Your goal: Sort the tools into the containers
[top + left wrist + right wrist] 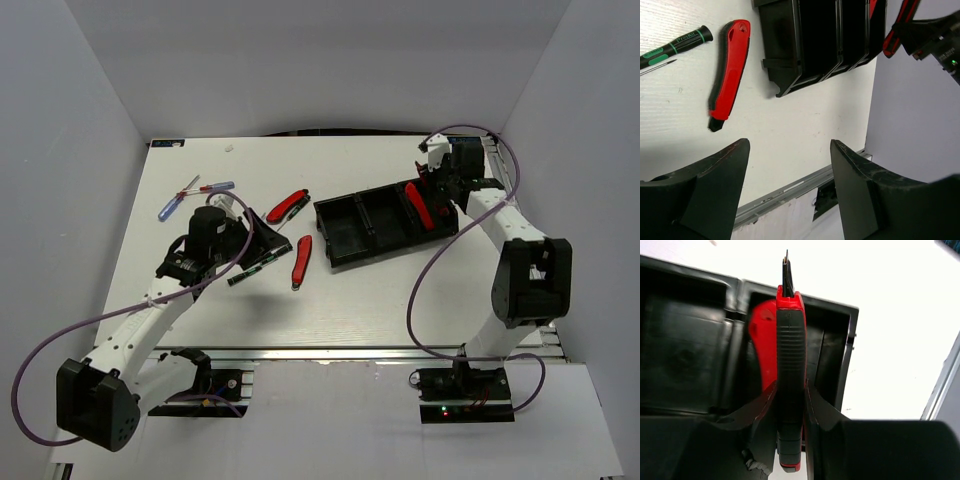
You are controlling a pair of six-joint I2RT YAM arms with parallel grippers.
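Red plastic with a black ribbed back, the folding pocket knife (790, 340) is sitting clenched between the black fingers of the right gripper (790, 395). It is hanging over the right-end compartment of the black three-compartment plastic tray (340, 232). A second red folding knife (760, 340) is already lying in that compartment, just to the left of the held one in the wrist view.

The step in hand is looking like the release of this knife into that compartment. To do it well, the gripper is needing to keep the knife's whole length inside the compartment walls, away from the divider on the left and the outer rim on the right. It is also worth going lower before the jaws part, so the knife is not bouncing off the one below or tipping over the rim. A metal tip is showing at the knife's far end, and that end is best kept pointing into the compartment rather than across the rim.

The left gripper (789, 165) is hovering released and empty over the table, left of the tray, and is staying well apart from the drop. Two loose red pocket knives (288, 207) (302, 260) are lying near it. Slim black screwdrivers with green marks (255, 268) are lying just beside them, and thin blue- and red-handled screwdrivers (190, 197) are lying farther left. All of these are waiting unsorted.
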